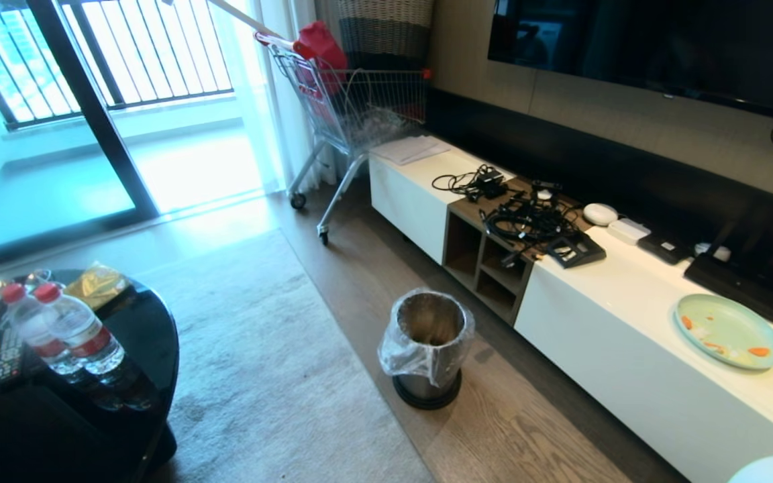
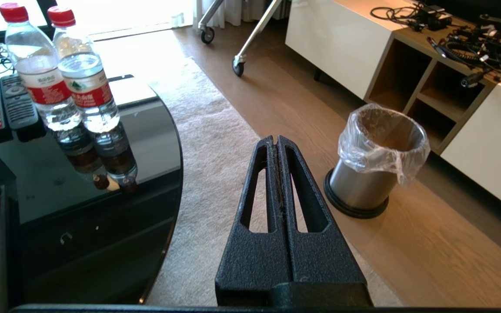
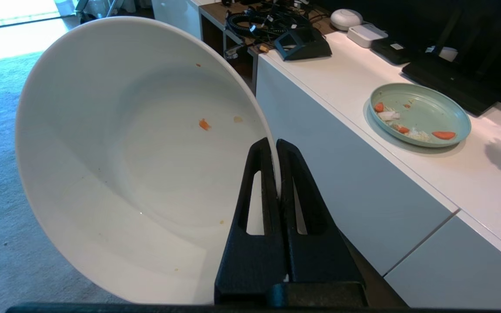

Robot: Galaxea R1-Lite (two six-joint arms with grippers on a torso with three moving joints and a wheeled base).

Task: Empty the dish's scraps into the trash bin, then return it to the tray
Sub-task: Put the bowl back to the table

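Right gripper (image 3: 276, 145) is clenched on the rim of the dish (image 3: 137, 156), held tilted, nearly empty. Glazed ceramic: stiff, slippery, breakable; rim pinch is the only purchase. Left gripper (image 2: 276, 141) clenched, empty.

Trash bin (image 1: 427, 349), metal and lined with a clear bag, standing on the wooden floor (image 1: 521, 429) beside a white cabinet (image 1: 635, 342). On the cabinet: a pale-green plate (image 1: 729, 331) bearing orange scraps (image 1: 757, 351), and tangled cables (image 1: 527, 218). Left: two water bottles (image 1: 64, 332) on a black table (image 1: 138, 335). Rear: a shopping cart (image 1: 353, 107).
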